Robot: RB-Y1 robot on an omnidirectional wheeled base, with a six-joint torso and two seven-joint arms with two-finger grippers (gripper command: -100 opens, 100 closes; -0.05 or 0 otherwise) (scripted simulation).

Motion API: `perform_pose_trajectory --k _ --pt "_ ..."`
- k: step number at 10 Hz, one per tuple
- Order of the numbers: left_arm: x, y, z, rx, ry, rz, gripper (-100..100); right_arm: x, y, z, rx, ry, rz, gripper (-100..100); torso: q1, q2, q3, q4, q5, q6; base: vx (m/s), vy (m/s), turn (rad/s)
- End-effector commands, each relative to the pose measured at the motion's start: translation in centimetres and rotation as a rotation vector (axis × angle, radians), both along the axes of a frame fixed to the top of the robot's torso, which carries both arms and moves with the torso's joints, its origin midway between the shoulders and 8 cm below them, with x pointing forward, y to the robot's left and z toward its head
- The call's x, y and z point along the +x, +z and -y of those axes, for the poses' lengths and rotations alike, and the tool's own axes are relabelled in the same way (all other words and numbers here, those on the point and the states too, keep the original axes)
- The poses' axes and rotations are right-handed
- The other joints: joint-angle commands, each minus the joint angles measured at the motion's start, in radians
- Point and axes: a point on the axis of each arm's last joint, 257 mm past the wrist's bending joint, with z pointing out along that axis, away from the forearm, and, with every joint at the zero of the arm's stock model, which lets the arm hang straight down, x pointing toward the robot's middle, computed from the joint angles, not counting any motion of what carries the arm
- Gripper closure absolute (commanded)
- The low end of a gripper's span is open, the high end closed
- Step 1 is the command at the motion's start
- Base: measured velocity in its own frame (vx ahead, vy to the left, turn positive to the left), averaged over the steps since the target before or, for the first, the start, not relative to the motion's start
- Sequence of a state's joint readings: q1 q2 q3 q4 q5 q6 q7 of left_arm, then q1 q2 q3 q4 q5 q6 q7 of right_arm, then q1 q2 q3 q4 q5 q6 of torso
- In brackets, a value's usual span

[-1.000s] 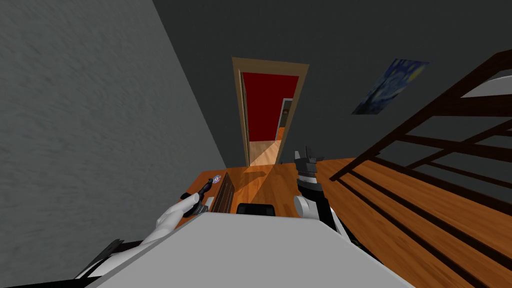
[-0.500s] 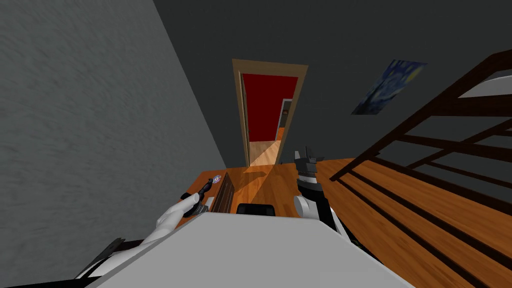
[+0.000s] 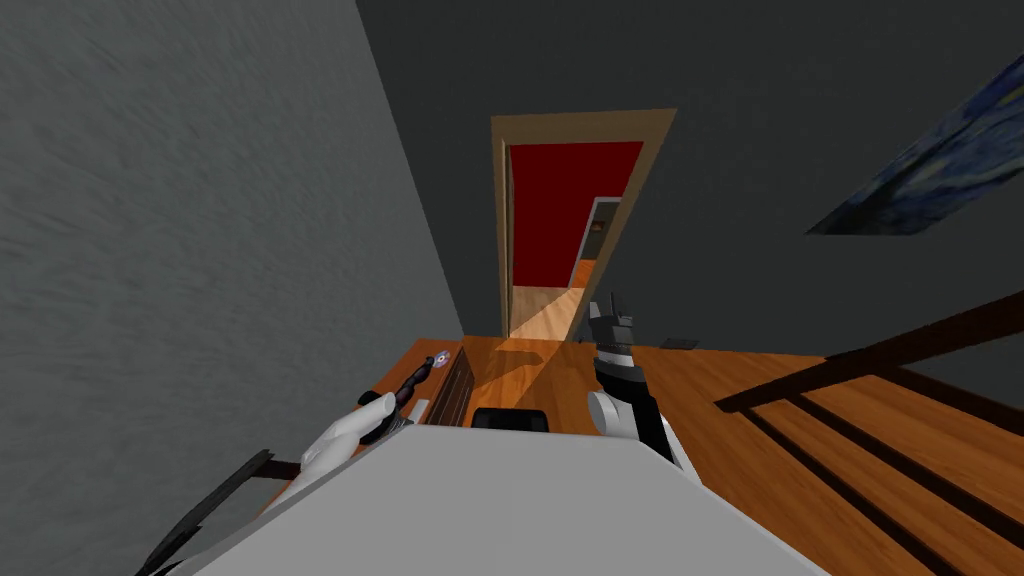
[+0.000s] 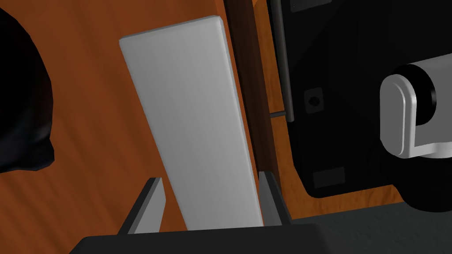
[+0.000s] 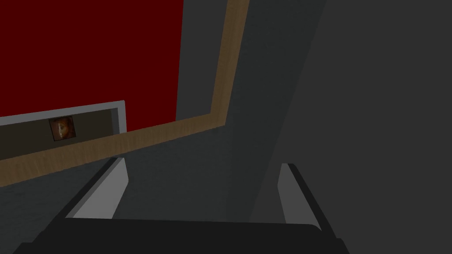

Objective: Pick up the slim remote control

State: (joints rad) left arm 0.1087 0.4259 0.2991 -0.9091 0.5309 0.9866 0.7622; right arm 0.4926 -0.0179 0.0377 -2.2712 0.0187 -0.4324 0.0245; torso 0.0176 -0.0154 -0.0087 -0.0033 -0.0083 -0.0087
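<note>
Since half a second ago my own view has swung, so the doorway (image 3: 570, 230) and the blue picture (image 3: 930, 170) on the dark wall now sit further right. Both arms show at the same places as before.

The left gripper (image 4: 209, 177) is open around the slim remote control (image 4: 194, 119), a plain white slab. Its two fingers (image 4: 148, 207) stand either side of the slab, not gripping it, at the end nearest the gripper's body. The rest of the remote reaches out past the fingertips and lies flat on the orange wooden desk (image 4: 101, 110). Outside one finger, well apart from the remote, a rounded black object (image 4: 22, 110) rests on the same wood. Outside the other finger, just beside the remote's long edge, runs a dark brown strip (image 4: 251, 88) along the desk.

From the head, the left gripper (image 3: 400, 408) is down at the desk, and a small round purple-and-white thing (image 3: 440, 357) lies beyond its tips.

The right gripper (image 5: 203, 163) is raised over the floor, and its fingers stand wide apart with nothing between them.
</note>
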Motion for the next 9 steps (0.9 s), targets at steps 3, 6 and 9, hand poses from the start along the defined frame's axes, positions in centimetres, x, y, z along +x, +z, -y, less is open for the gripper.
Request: perform_pose_trajectory --k 3,6,9 --pt "-1.0 0.7 0.1 0.010 -0.105 0.002 100 0.0 0.0 0.0 0.000 0.000 0.000 0 0.004 0.000 0.000 0.001 -0.004 0.001 0.162 -0.003 0.245" --pt "-1.2 1.1 0.5 0.011 -0.149 0.007 100 0.0 0.0 0.0 0.000 0.000 0.000 0 0.004 0.004 0.003 0.002 -0.007 0.001 0.100 -0.025 0.194" --pt "-2.4 1.5 1.4 0.002 -0.227 -0.001 100 0.0 0.0 0.0 0.000 0.000 0.000 0 0.005 0.003 0.002 0.002 -0.007 0.003 0.129 -0.025 0.227"
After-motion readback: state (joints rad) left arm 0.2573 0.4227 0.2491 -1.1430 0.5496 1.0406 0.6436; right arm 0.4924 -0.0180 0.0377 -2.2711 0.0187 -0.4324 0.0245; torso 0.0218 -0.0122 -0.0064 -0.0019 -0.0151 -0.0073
